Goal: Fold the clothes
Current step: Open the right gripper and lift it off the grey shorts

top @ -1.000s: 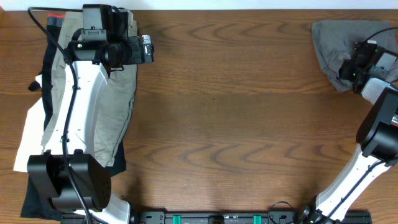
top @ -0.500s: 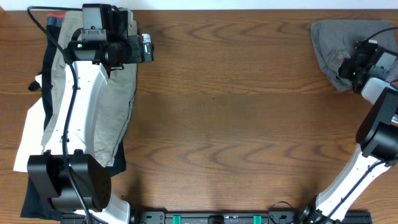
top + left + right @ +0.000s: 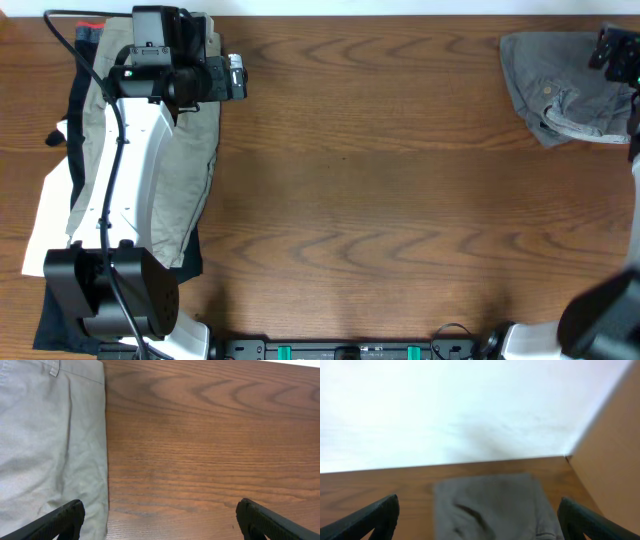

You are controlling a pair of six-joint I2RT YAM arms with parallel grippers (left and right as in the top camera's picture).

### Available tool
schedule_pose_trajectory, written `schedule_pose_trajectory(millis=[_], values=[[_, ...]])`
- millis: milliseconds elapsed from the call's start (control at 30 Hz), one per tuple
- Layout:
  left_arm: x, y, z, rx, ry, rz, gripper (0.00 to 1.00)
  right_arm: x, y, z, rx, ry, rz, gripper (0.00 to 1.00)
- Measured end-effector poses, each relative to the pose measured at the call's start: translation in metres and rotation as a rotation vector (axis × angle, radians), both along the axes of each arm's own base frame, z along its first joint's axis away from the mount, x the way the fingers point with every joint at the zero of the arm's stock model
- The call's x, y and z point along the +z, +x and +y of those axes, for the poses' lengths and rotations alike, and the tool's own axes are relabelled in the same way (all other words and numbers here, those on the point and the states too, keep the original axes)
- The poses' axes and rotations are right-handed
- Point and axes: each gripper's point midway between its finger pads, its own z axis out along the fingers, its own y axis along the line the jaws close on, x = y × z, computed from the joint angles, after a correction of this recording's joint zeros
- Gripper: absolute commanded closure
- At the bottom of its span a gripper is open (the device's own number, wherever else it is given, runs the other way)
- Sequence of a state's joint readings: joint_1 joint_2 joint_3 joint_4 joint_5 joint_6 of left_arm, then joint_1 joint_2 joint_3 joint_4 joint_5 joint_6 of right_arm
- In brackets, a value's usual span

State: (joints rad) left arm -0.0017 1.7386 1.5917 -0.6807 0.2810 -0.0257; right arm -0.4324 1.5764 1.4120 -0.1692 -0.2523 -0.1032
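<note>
**Overhead.** Found grey shorts [image 3: 565,90] bunched in the far right corner of the bench [image 3: 380,200], close against the far edge. Judged long axis to run along that far edge, left to right. Noted paler waistband strip on the near-right side; took the waist to point toward the right edge and the legs toward the left, though not with certainty, given the crumpling. Located right arm [image 3: 615,50] at the right edge, above the far-right end of the shorts, with no cloth seen in the right jaws. Located left arm [image 3: 150,130] well apart, at the far left corner, above tan shorts [image 3: 190,180] on a pile of clothes [image 3: 50,220]. Rated right arm the nearer by a wide margin.

**Left wrist.** Noted fingertips [image 3: 65,517] spread wide with nothing between: left jaws parted and empty. Saw only tan shorts [image 3: 50,435] and bare bench [image 3: 200,435]; no grey shorts here.

**Right wrist.** Noted fingertips [image 3: 375,515] spread wide with nothing gripped: right jaws parted and empty. Placed grey shorts [image 3: 495,505] below and ahead, centred between the fingertips, with white wall [image 3: 445,410] beyond the far edge. Found view too blurred to read seams. Judged a plain descent not sufficient to reach the cloth, with a move toward it needed as well.
</note>
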Motion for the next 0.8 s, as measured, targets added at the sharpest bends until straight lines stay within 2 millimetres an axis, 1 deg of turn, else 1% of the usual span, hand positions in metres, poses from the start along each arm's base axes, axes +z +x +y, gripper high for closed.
schedule_pose_trajectory(millis=[67, 133, 167, 233, 333, 467, 500, 533, 633, 800], values=[[0.0, 0.0, 0.0, 0.0, 0.0, 0.0, 0.02, 0.017, -0.011, 0.021, 0.032, -0.002, -0.01, 0.01], [0.0, 0.0, 0.0, 0.0, 0.0, 0.0, 0.02, 0.028, -0.022, 0.044, 0.073, 0.003, -0.004, 0.01], [0.0, 0.0, 0.0, 0.0, 0.0, -0.001, 0.02, 0.035, -0.029, 0.061, 0.108, 0.007, -0.004, 0.01], [0.0, 0.0, 0.0, 0.0, 0.0, -0.001, 0.02, 0.048, -0.04, 0.087, 0.17, 0.01, -0.016, 0.01], [0.0, 0.0, 0.0, 0.0, 0.0, 0.0, 0.02, 0.069, -0.063, 0.133, 0.302, 0.04, -0.042, 0.01], [0.0, 0.0, 0.0, 0.0, 0.0, 0.0, 0.02, 0.089, -0.092, 0.185, 0.481, 0.121, -0.074, 0.01], [0.0, 0.0, 0.0, 0.0, 0.0, 0.0, 0.02, 0.094, -0.097, 0.194, 0.518, 0.136, -0.083, 0.01], [0.0, 0.0, 0.0, 0.0, 0.0, 0.0, 0.02, 0.098, -0.102, 0.203, 0.553, 0.15, -0.091, 0.01], [0.0, 0.0, 0.0, 0.0, 0.0, 0.0, 0.02, 0.101, -0.11, 0.215, 0.607, 0.18, -0.092, 0.01], [0.0, 0.0, 0.0, 0.0, 0.0, 0.0, 0.02, 0.08, -0.118, 0.221, 0.618, 0.254, 0.006, 0.01]])
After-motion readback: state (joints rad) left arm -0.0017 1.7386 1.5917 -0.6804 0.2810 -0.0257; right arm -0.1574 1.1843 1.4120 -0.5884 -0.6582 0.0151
